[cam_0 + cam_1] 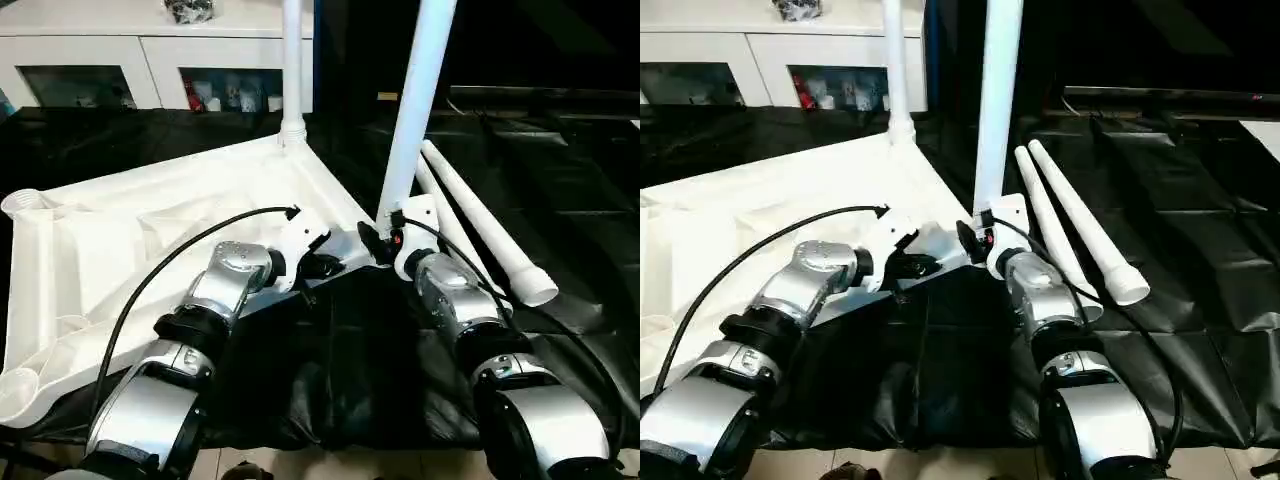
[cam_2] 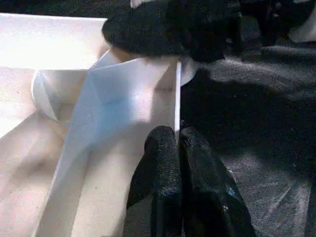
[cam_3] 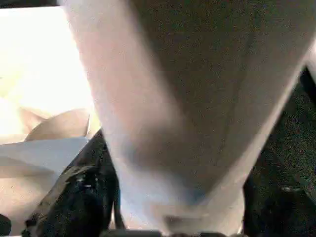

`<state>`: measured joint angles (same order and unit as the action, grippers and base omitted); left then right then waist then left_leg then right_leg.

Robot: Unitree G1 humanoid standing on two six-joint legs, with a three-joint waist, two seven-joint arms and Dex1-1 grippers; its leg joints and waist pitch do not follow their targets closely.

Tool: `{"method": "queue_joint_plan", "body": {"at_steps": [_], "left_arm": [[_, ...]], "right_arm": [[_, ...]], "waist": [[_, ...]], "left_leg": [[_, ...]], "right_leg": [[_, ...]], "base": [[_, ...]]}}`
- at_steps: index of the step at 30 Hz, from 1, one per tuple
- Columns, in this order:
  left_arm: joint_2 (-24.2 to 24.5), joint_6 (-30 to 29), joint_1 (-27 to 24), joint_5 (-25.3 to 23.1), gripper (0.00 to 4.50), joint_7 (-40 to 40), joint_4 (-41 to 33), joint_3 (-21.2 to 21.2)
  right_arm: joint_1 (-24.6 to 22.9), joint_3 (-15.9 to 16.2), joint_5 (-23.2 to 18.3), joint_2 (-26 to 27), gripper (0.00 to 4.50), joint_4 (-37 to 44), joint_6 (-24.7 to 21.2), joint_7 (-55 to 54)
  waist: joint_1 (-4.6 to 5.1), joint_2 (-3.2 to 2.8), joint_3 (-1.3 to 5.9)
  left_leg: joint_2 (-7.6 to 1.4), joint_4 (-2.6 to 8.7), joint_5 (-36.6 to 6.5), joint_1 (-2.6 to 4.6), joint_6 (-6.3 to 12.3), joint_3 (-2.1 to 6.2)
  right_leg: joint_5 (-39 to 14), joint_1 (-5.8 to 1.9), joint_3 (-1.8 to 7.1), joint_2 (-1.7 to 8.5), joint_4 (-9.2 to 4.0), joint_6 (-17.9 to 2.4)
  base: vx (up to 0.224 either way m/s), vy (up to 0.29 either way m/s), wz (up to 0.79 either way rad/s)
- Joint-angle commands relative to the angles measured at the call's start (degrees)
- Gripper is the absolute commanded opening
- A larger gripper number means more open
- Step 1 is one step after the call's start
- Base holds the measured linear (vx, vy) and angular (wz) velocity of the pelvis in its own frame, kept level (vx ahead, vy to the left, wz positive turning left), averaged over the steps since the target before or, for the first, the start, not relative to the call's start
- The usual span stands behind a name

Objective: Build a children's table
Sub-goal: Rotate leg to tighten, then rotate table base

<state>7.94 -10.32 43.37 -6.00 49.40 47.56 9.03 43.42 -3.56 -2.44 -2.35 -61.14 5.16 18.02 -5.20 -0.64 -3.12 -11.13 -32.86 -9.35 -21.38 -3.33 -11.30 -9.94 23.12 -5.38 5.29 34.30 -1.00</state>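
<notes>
Left jaws point(image 2: 178, 143) pinching tabletop point(image 2: 133, 94) rim

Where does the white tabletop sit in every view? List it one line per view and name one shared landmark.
Left eye view: the tabletop covers the left half.
Right eye view: it lies at upper left.
Left wrist view: it is on the left side, with its thin wall pinched by the left tool.
Right wrist view: it is at the left edge.
Shared landmark: the upright leg at its near corner, seen in both eye views and the right wrist view.

No legible text, label, brand, number or sign is present on any surface in these views.
</notes>
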Motion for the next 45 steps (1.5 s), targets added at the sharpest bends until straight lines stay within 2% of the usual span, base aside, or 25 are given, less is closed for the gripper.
{"method": "queue_joint_plan", "body": {"at_steps": [1,5,8,11,14,15,17,19,20,22,23,24,26,28,30,31,32,33,34,35,36,37,39,40,45], "left_arm": [[-1.87,0.98,1.42,0.7,0.0,-2.16,-0.88,0.73],[-1.36,1.92,1.27,0.39,0.0,-2.2,-0.59,0.9],[-1.24,1.96,0.73,-0.05,0.0,-3.13,-0.54,0.92],[-1.35,1.9,0.39,-0.16,0.0,-3.36,-0.79,0.92],[-1.46,2.53,0.0,0.04,0.0,-3.79,-0.91,0.66],[-1.66,3.25,0.07,0.73,0.27,-4.17,-0.85,-0.12],[-1.68,2.87,-0.06,2.01,0.27,-2.79,-1.48,-0.68],[-1.51,3.08,-0.18,2.8,0.62,-2.17,-2.25,-1.03],[-1.51,3.08,-0.18,2.8,0.64,-2.17,-2.25,-1.03],[-0.66,3.59,0.24,4.98,0.72,-3.86,-4.51,-3.91],[-0.23,3.7,0.23,5.09,0.72,-4.14,-4.99,-4.26],[1.58,3.25,0.06,5.43,0.72,-4.28,-6.86,-5.3],[3.49,2.2,-0.35,5.78,0.72,-4.01,-9.02,-6.25],[6.23,0.65,-0.55,6.02,0.72,-4.82,-11.36,-8.19],[8.35,-0.84,-0.55,6.03,0.72,-5.61,-12.58,-9.63],[12.31,-2.65,-0.59,4.18,0.72,-7.88,-12.69,-10.33],[14.77,-3.75,-0.74,2.87,0.72,-9.4,-12.7,-10.67],[17.21,-3.97,-0.94,1.38,0.72,-10.76,-12.27,-10.86],[18.63,-4.08,-1.2,0.64,0.72,-11.55,-12.22,-10.88],[20.43,-4.85,-1.58,-0.3,0.54,-12.02,-12.22,-10.83],[22.61,-5.94,-2.13,-1.55,0.45,-12.44,-12.41,-10.68],[26.42,-8.42,-3.63,-4.87,0.36,-13.29,-14.03,-9.65],[29.42,-9.52,-4.79,-8.49,0.33,-14.3,-15.15,-8.1],[30.83,-10.59,-5.39,-9.83,0.1,-14.99,-15.41,-7.87],[33.05,-12.96,-6.69,-10.32,0.0,-15.4,-15.21,-7.16]], "right_arm": [[1.06,3.0,0.99,3.53,3.71,-1.57,0.26,2.58],[0.74,4.44,3.42,1.6,3.87,-0.2,1.68,1.1],[-1.91,4.74,4.53,-2.02,3.87,5.62,1.19,1.15],[-4.34,4.65,3.54,-3.4,3.87,10.39,-0.09,4.12],[-10.07,5.6,2.64,-6.45,3.87,21.62,-4.39,8.9],[-12.78,6.17,2.17,-8.02,3.95,26.99,-6.63,10.85],[-15.0,6.68,1.24,-9.31,3.95,31.51,-9.09,12.66],[-16.77,7.4,1.47,-10.77,3.97,35.26,-10.84,13.07],[-16.77,7.4,1.47,-10.77,3.97,35.26,-10.84,13.07],[-20.07,7.01,1.0,-13.72,3.97,43.73,-15.92,14.72],[-20.68,6.86,0.8,-14.21,3.97,45.26,-16.9,15.1],[-22.29,6.7,-0.11,-15.66,3.97,49.3,-19.76,16.67],[-23.77,6.79,-1.59,-16.77,3.97,52.95,-22.88,18.57],[-24.85,7.53,-3.63,-16.78,3.97,55.11,-25.69,20.52],[-25.21,8.17,-4.7,-15.99,3.97,55.21,-26.89,21.2],[-24.94,9.51,-2.87,-14.58,3.97,53.73,-27.6,19.51],[-24.79,10.15,-1.9,-13.68,3.97,53.05,-28.66,18.29],[-24.31,10.63,-1.01,-12.85,3.97,52.04,-28.92,17.24],[-24.15,10.94,-0.75,-12.52,3.97,52.07,-29.62,16.61],[-23.88,11.03,-0.88,-11.96,3.97,51.97,-30.59,16.07],[-23.47,11.22,-0.98,-11.36,3.78,51.77,-31.81,15.5],[-23.0,12.05,-0.99,-11.07,3.67,51.93,-34.19,15.18],[-22.63,12.84,-1.18,-10.93,3.56,51.75,-35.29,15.81],[-22.09,13.16,-0.72,-10.5,3.34,50.87,-35.1,15.27],[-20.53,13.24,-0.12,-9.06,3.02,48.42,-35.11,13.97]], "waist": [[-0.01,-0.04,4.07],[0.12,0.01,4.07],[-0.03,0.15,4.12],[-0.12,0.24,4.25],[-0.46,0.2,4.14],[-0.51,0.27,4.09],[-0.56,0.24,4.19],[-0.56,0.25,4.08],[-0.64,0.29,4.14],[-0.8,0.66,4.12],[-0.9,0.54,4.12],[-0.99,0.61,4.06],[-0.97,0.32,4.04],[-0.66,0.48,4.0],[-0.26,0.2,3.82],[-0.26,0.52,3.81],[-0.08,0.53,3.79],[0.17,0.13,3.72],[0.29,0.01,3.73],[0.27,0.4,3.75],[0.13,0.0,3.67],[0.08,0.25,3.75],[0.07,-0.17,3.75],[0.0,-0.17,3.74],[-0.77,-0.34,3.66]], "left_leg": [[-2.22,3.45,-13.52,0.88,2.7,1.1],[-2.23,3.52,-13.42,0.82,2.22,1.19],[-2.17,3.35,-11.72,0.7,3.02,1.08],[-2.15,3.19,-10.21,0.66,4.56,1.0],[-2.13,3.15,-10.45,0.7,5.63,0.99],[-2.12,3.23,-10.5,0.62,5.66,1.1],[-2.07,3.16,-10.86,0.64,5.45,1.08],[-2.03,3.23,-11.19,0.52,4.95,1.17],[-2.09,3.15,-11.62,0.73,4.69,1.09],[-2.23,3.19,-11.25,0.65,4.51,1.21],[-2.28,3.22,-10.95,0.57,4.65,1.26],[-2.27,3.22,-11.06,0.65,5.03,1.21],[-2.25,3.28,-11.16,0.53,5.02,1.31],[-2.16,3.33,-11.91,0.59,4.46,1.3],[-2.13,3.45,-13.14,0.62,3.38,1.35],[-2.1,3.41,-13.41,0.75,3.19,1.27],[-2.12,3.58,-13.53,0.73,2.42,1.39],[-2.1,3.85,-14.0,0.48,1.48,1.7],[-2.13,3.9,-14.35,0.66,1.06,1.7],[-2.22,3.87,-14.7,1.08,0.43,1.63],[-2.27,3.9,-15.03,1.33,0.0,1.61],[-2.35,3.97,-14.07,1.22,-0.24,1.67],[-2.45,4.02,-13.53,1.29,-0.5,1.68],[-2.42,4.02,-13.53,1.33,-0.7,1.56],[-2.41,4.11,-15.89,1.83,-2.29,1.48]], "right_leg": [[-11.79,-3.05,2.95,3.89,-4.11,-12.94],[-11.75,-3.09,2.95,3.8,-3.99,-12.7],[-9.31,-3.26,2.99,3.71,-3.78,-12.91],[-6.11,-3.37,2.98,3.62,-3.55,-13.31],[-6.09,-3.53,2.93,3.44,-3.81,-12.53],[-6.75,-3.67,2.9,3.41,-3.85,-12.0],[-8.14,-3.55,2.87,3.56,-4.01,-11.92],[-9.87,-3.56,2.84,3.63,-4.21,-11.81],[-10.46,-3.33,2.9,3.6,-4.31,-11.64],[-9.99,-3.5,2.91,3.64,-4.15,-11.73],[-9.45,-3.55,2.92,3.64,-4.01,-11.77],[-9.37,-3.41,2.92,3.57,-4.11,-11.46],[-10.13,-3.55,2.91,3.62,-4.05,-10.74],[-11.62,-3.45,2.81,3.52,-4.18,-10.34],[-14.39,-3.14,2.74,3.53,-4.47,-9.96],[-15.06,-3.01,2.74,3.49,-4.63,-9.83],[-15.51,-2.81,2.78,3.35,-4.35,-9.61],[-16.55,-2.95,2.67,3.28,-4.19,-8.73],[-16.91,-2.82,2.71,3.29,-4.33,-8.3],[-16.3,-2.55,2.86,3.23,-4.34,-8.27],[-16.07,-2.37,3.03,3.28,-4.24,-8.54],[-14.29,-2.49,3.08,3.23,-3.79,-8.77],[-12.56,-2.39,3.19,3.26,-3.59,-8.88],[-11.87,-2.33,3.26,3.32,-3.63,-8.97],[-11.95,-2.0,3.39,3.5,-3.75,-10.02]], "base": [[0.0,0.0,0.0],[0.0,0.0,0.0],[0.0,0.0,0.0],[0.0,0.0,0.0],[0.0,0.0,0.0],[0.0,0.0,0.0],[0.0,0.0,0.0],[0.0,0.0,0.0],[0.0,0.0,0.0],[0.0,0.0,0.0],[0.0,0.0,0.0],[0.0,0.0,0.0],[0.0,0.0,0.0],[0.0,0.0,0.0],[0.0,0.0,0.0],[0.0,0.0,0.0],[0.0,0.0,0.0],[0.0,0.0,0.0],[0.0,0.0,0.0],[0.0,0.0,0.0],[0.0,0.0,0.0],[0.0,0.0,0.0],[0.0,0.0,0.0],[0.0,0.0,0.0],[0.0,0.0,0.0]]}}
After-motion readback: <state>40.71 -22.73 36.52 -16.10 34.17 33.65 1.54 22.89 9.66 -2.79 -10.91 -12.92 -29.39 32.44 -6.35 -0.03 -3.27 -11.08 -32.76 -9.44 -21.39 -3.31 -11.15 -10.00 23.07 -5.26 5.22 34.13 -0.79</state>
